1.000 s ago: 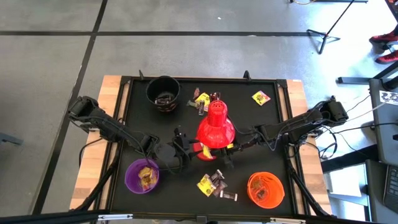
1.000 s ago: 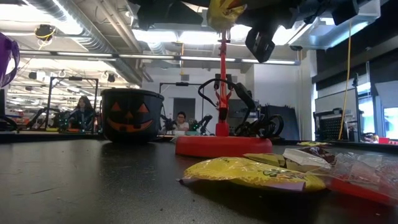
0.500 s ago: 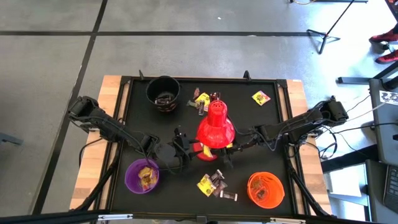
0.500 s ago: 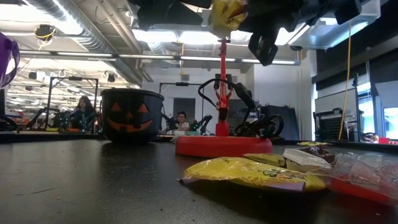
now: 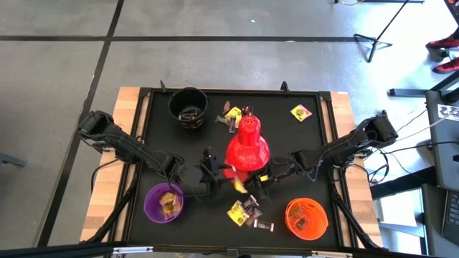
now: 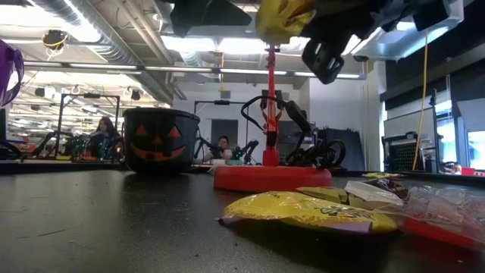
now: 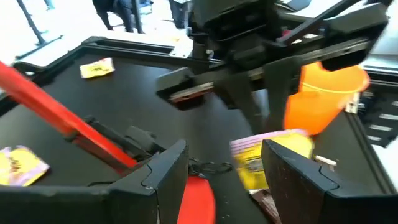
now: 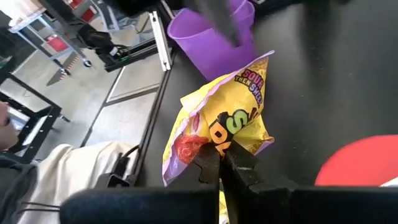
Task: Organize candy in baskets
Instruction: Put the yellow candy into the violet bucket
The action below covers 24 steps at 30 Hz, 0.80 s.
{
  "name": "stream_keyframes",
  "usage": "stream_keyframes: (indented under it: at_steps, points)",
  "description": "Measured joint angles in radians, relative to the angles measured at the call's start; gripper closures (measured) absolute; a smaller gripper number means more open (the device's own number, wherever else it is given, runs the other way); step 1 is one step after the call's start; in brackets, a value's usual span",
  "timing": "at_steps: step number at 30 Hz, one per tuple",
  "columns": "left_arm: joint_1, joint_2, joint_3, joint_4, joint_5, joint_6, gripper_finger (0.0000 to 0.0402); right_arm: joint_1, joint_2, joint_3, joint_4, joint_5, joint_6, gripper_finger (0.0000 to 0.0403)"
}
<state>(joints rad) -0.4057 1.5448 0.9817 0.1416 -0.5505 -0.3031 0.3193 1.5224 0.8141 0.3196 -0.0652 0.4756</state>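
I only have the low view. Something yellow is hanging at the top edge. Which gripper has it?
Observer: The right gripper; it is shut on a yellow candy packet.
Operator: Left one?
Observer: The left gripper is open and holds nothing, facing that packet.
Operator: Where over the table?
Observer: In front of the red lamp, between the purple bucket and the orange bucket.
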Motion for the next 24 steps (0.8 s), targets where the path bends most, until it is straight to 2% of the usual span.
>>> stream_keyframes:
  at_steps: [10, 24]
  points:
    - [0.000, 0.000, 0.000, 0.004, 0.095, 0.001, 0.0207, 0.001, 0.088, 0.106, -0.017, -0.051, -0.045, 0.0402]
    - [-0.001, 0.055, 0.002, 0.009, 0.186, 0.002, 0.0207, -0.005, 0.088, 0.105, -0.068, -0.035, -0.057, 0.0402]
